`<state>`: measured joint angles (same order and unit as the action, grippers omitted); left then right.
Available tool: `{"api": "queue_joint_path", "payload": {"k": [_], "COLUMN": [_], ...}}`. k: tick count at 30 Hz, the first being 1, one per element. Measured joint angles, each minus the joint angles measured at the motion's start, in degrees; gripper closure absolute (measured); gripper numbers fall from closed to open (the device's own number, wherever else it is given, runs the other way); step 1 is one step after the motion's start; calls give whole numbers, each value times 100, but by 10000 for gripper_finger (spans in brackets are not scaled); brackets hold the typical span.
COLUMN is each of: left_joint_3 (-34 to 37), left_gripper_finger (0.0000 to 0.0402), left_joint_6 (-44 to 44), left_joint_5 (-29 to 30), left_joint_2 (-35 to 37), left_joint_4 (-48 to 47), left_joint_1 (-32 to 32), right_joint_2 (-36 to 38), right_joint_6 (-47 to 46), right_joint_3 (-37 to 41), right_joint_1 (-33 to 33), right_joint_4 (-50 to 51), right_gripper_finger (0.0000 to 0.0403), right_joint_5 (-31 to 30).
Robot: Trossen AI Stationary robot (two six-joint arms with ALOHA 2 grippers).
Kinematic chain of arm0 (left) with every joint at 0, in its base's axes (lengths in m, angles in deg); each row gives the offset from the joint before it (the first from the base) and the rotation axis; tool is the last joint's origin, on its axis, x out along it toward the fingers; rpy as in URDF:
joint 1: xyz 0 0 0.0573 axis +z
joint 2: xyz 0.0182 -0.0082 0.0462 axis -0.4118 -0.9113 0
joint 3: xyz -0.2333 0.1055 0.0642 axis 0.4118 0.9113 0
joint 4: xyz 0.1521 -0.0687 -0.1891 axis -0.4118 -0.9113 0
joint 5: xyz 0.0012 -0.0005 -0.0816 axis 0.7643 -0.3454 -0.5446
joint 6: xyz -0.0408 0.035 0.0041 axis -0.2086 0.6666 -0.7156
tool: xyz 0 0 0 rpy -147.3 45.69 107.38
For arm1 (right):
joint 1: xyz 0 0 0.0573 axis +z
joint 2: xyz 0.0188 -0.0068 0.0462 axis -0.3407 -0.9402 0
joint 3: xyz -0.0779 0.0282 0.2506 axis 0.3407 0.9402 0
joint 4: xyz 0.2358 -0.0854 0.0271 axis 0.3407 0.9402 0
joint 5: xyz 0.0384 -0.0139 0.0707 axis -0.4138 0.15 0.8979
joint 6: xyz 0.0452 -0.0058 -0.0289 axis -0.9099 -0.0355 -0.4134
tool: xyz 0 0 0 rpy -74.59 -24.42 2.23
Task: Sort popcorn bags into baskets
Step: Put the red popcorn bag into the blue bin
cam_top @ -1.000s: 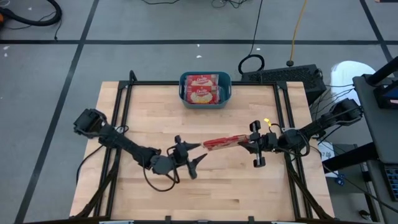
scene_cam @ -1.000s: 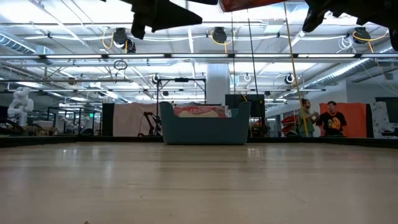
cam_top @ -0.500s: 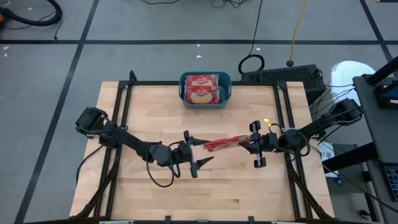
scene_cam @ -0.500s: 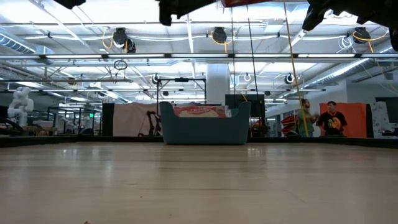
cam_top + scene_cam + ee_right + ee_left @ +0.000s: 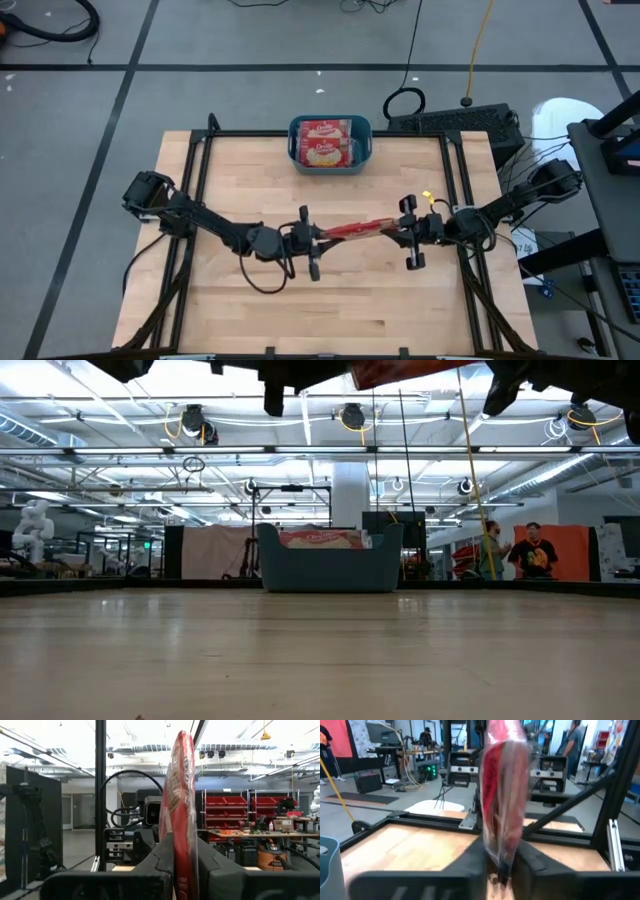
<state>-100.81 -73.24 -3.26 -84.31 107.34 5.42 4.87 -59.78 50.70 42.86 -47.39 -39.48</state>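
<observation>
- A single red popcorn bag (image 5: 354,229) hung edge-on in the air above the middle of the wooden surface (image 5: 230,170), stretched between two dark arms; it touched nothing below it.
- The left tool (image 5: 318,238) was clenched on the bag's near end; seen from the left wrist, the clear crimped edge of the packet (image 5: 504,795) sat pinched between the two dark fingers (image 5: 472,862), which met on it.
- The right tool (image 5: 400,228) gripped the opposite end; in the right wrist view the packet (image 5: 181,795) stood upright between its fingers (image 5: 212,865), which pressed against it from both sides.
- The two tools faced each other across the bag, the left arm reaching in from the surface's left edge and the right arm from its right edge.
- The teal basket (image 5: 365,133) stood at the far edge of the surface, well apart from the held packet; two more popcorn bags (image 5: 325,142) lay flat inside it, labels up.
- From surface height, the basket (image 5: 330,570) showed in the distance with red packets (image 5: 322,539) peeking over its rim; the held bag (image 5: 400,370) and both arms crossed the top of that view.
- Two people (image 5: 515,552) stood in the room far beyond the surface.
</observation>
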Motion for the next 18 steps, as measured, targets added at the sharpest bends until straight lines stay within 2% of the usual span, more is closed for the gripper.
{"api": "queue_joint_path", "payload": {"k": [3,9,12,18], "left_joint_3": [-2,-4,-4,14], "left_gripper_finger": [384,362,362,388], "left_joint_6": [24,-138,-240,-518], "left_joint_5": [-10,21,53,54], "left_joint_2": [2,7,17,194], "left_joint_4": [-111,-618,-862,-1811], "left_joint_1": [-34,-41,-41,-58], "right_joint_2": [2,2,4,228], "right_joint_6": [-71,-698,-997,-1322], "right_joint_3": [0,0,-2,-2], "right_joint_1": [2,4,4,7], "right_joint_4": [43,357,568,1089], "right_gripper_finger": [387,366,338,269], "right_joint_5": [4,-131,-222,-323]}}
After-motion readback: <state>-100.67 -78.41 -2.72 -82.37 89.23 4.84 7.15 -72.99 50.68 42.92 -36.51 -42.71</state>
